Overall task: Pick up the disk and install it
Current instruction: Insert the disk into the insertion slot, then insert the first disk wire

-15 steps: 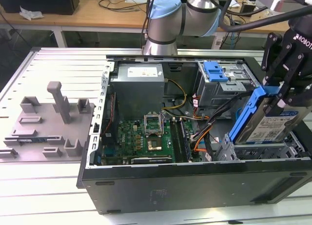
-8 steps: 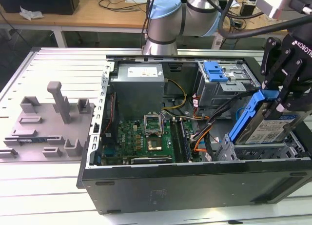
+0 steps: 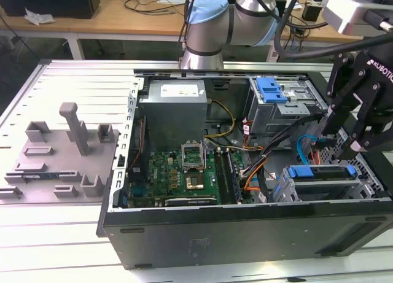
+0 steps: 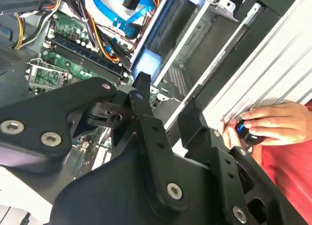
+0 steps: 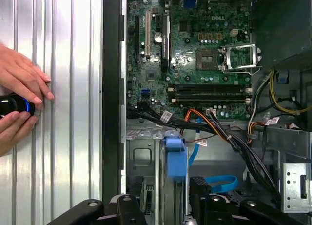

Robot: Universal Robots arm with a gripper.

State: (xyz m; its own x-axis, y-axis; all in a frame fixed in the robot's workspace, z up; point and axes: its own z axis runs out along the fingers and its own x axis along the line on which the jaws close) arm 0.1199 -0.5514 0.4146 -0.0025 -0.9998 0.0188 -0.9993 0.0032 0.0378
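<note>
Shows the claw (image 3: 353, 145) spread wide in the exterior view, gripping nothing, hanging over one corner of the open computer case (image 3: 245, 234) on the table (image 3: 67, 80).

Places the disk (image 3: 322, 180) just below the claw, seated in a bay of the case. Has it standing on one long edge, flat faces upright, blue-framed edge upward. Sets its long axis along the case's near wall, running from the exterior view's left to its right, with one end under the claw and the rest reaching away from it.

In the second wrist view, catches the disk (image 4: 155, 47) edge-on, stretching straight away from the fingertips (image 4: 142, 88). Puts its blue end right beside one of them; cannot tell whether touching. Leaves a broad gap between the two fingers, with only bay metal behind it.

In the first wrist view, finds the disk (image 5: 174, 156) rising from between the open fingers and pointing toward the motherboard (image 5: 195, 64) farther on.

Off to one side of the claw, past the case wall, shows a person's hand (image 4: 270, 120) resting on the table, curled around a small black device (image 4: 248, 133) with a blue light.
</note>
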